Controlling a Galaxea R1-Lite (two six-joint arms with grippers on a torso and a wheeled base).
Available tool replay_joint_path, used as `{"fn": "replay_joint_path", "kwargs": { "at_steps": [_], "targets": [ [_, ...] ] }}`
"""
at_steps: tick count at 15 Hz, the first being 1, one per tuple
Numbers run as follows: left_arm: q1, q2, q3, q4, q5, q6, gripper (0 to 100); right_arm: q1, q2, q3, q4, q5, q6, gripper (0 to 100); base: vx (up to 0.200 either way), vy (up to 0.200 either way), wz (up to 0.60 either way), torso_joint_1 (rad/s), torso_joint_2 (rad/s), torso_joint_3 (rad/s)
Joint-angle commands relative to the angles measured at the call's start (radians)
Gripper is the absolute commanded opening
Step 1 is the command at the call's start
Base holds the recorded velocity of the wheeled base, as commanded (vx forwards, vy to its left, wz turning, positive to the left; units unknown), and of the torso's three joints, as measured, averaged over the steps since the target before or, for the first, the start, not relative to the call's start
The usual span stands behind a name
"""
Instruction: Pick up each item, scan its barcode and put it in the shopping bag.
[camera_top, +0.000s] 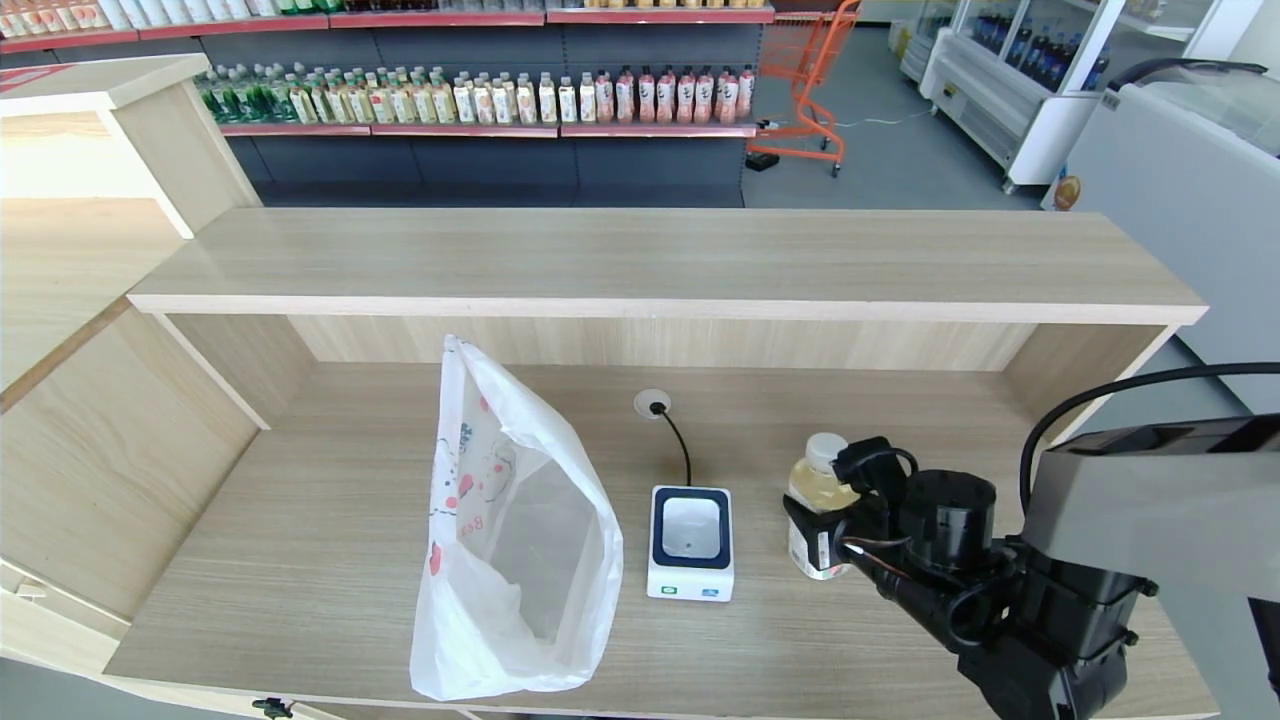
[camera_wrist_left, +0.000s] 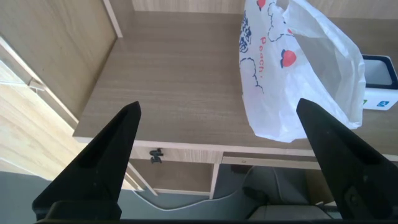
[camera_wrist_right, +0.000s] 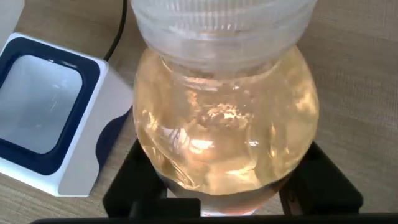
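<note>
A clear bottle of pale yellow drink (camera_top: 820, 492) with a white cap stands on the wooden counter (camera_top: 300, 560), right of the scanner. My right gripper (camera_top: 823, 532) is shut on the bottle (camera_wrist_right: 224, 137) at its label, one black finger on each side. The white scanner (camera_top: 690, 540) with a dark blue frame lies at the counter's middle. Left of it stands the white plastic shopping bag (camera_top: 510, 540), mouth open toward the right. My left gripper (camera_wrist_left: 219, 107) hangs open above the counter's front edge, left of the bag (camera_wrist_left: 298, 68), with nothing between its fingers.
The scanner's black cable (camera_top: 680, 440) runs back to a hole in the counter. A raised ledge (camera_top: 660, 260) closes the back, and wooden side walls bound both ends. Bare counter lies left of the bag.
</note>
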Motion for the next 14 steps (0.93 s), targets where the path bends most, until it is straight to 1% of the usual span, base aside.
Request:
{"fn": "replay_joint_path", "kwargs": {
  "at_steps": [1, 4, 9, 12, 14],
  "targets": [
    [0.0, 0.0, 0.0, 0.0, 0.0, 0.0, 100, 0.0, -0.015, -0.001, -0.001, 0.0, 0.001, 0, 0.0, 0.0, 0.0, 0.0, 0.0, 0.0],
    [0.0, 0.0, 0.0, 0.0, 0.0, 0.0, 100, 0.0, -0.027, 0.004, -0.001, 0.001, 0.003, 0, 0.0, 0.0, 0.0, 0.0, 0.0, 0.0],
    [0.0, 0.0, 0.0, 0.0, 0.0, 0.0, 100, 0.003, -0.005, 0.085, -0.041, 0.007, 0.006, 0, 0.0, 0.0, 0.0, 0.0, 0.0, 0.0],
    [0.0, 0.0, 0.0, 0.0, 0.0, 0.0, 100, 0.005, 0.009, 0.081, -0.043, 0.007, 0.001, 0, 0.0, 0.0, 0.0, 0.0, 0.0, 0.0],
    [0.0, 0.0, 0.0, 0.0, 0.0, 0.0, 100, 0.0, -0.021, 0.058, -0.043, 0.007, 0.007, 0, 0.0, 0.0, 0.0, 0.0, 0.0, 0.0]
  ]
}}
